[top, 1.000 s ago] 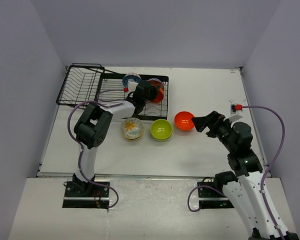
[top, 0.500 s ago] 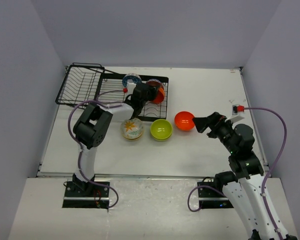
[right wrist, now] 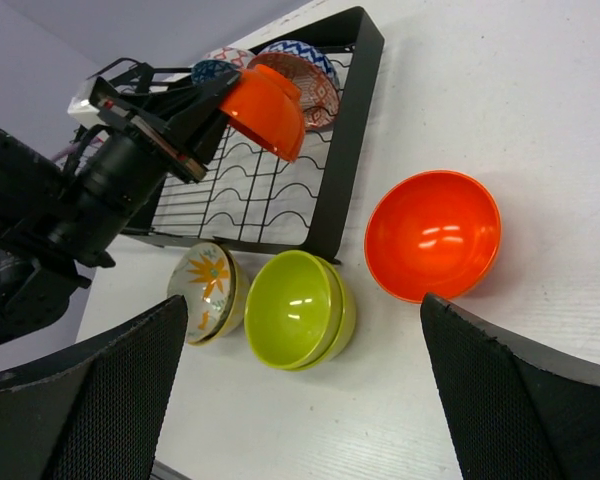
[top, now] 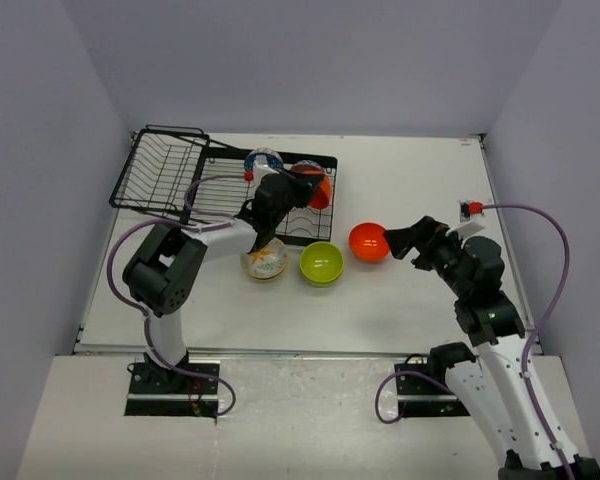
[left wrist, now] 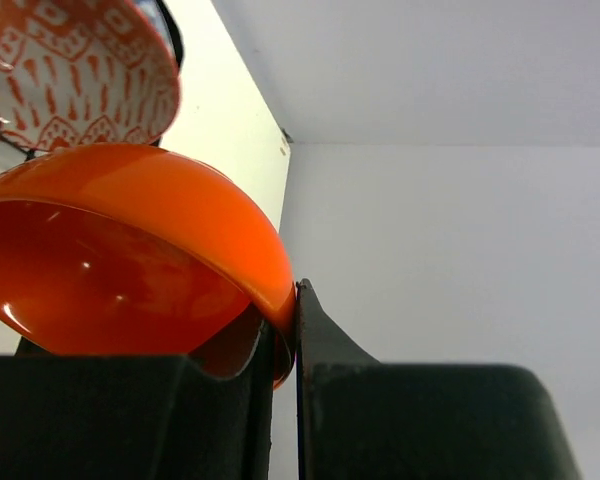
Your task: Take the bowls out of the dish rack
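Orange bowl [right wrist: 267,108] pinched by its rim in my left gripper [left wrist: 296,300], over the dish rack [right wrist: 358,110], my right gripper [top: 398,241] spread wide.

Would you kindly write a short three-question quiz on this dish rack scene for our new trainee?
1. True or false: the right hand is shut on the orange bowl on the table.
2. What does the left hand grip? A) a cup B) the rim of a raised orange bowl C) nothing
3. On the table, which bowl sits between the floral bowl and the orange one?

Key: 1 false, it is open and holds nothing. 2 B. 3 the lime green bowl.
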Tool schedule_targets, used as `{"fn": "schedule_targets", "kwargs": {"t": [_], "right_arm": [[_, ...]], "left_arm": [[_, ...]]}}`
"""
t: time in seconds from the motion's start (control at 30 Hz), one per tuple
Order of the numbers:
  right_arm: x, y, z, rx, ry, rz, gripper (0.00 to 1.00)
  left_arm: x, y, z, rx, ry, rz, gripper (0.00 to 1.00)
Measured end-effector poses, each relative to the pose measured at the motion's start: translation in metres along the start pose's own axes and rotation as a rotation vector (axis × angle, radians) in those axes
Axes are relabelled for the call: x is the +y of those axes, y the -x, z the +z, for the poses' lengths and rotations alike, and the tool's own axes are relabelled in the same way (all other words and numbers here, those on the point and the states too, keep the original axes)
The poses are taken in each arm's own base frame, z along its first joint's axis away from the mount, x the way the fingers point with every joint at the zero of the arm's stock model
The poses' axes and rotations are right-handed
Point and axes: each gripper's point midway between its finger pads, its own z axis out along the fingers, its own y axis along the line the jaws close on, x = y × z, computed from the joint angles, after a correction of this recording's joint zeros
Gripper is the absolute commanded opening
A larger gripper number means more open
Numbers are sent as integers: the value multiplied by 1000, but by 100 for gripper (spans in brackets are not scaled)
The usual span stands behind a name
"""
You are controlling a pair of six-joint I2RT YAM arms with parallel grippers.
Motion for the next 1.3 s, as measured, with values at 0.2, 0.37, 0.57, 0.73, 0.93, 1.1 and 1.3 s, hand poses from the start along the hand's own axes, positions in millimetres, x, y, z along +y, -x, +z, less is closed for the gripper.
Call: {"fn": "schedule_targets", "kwargs": {"t": [0.2, 0.37, 0.57, 0.73, 0.93, 1.1, 1.3], "right_arm": [[3, 12, 5, 5, -27, -17, 99], [20, 54, -12, -87, -58, -42, 99], [57, 102, -56, -185, -20, -135, 99], [71, 95, -23, -3, -7, -223, 99], [53, -8, 15, 451, -37, -310, 93], [52, -48, 9, 619, -40, -357, 85], [46, -78, 7, 720, -63, -407, 59]], "left_arm": [[-26, -18, -4, 114, -78, 265, 0], [-79, -60, -26, 291, -285, 763, 0], [-33, -151, -132, 538, -415, 1399, 0], [59, -176, -192, 857, -373, 1675, 0], [93, -176, -231, 1031, -386, 1877, 0], [74, -198, -262, 1050, -549, 1979, 0], [53, -206, -266, 1022, -588, 2047, 0]]}}
